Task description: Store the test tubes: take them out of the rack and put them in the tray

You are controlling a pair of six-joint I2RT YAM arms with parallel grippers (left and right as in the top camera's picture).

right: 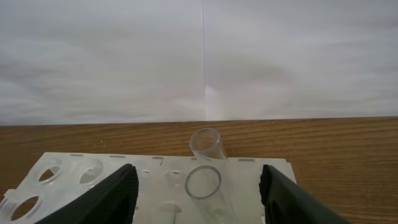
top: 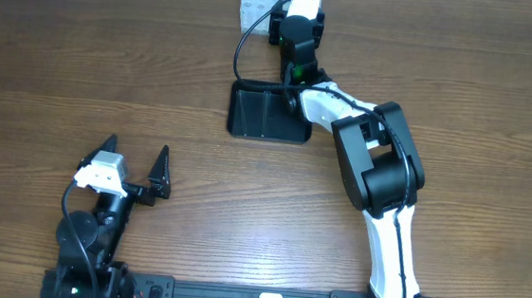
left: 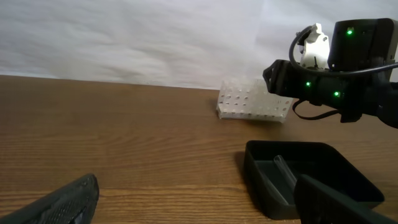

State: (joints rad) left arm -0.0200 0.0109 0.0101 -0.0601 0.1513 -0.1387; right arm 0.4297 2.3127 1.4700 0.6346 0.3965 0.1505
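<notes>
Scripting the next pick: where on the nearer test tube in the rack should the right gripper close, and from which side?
Grip the nearer test tube on its clear wall just below the open rim, coming from the front, nearly level. It stands in a hole of the white rack, only its top free, and the open right gripper flanks it.

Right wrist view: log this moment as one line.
right gripper: open, straddling clear test tube in white plastic rack | left gripper: open, near its base | black rectangular tray: two stored tubes inside
</notes>
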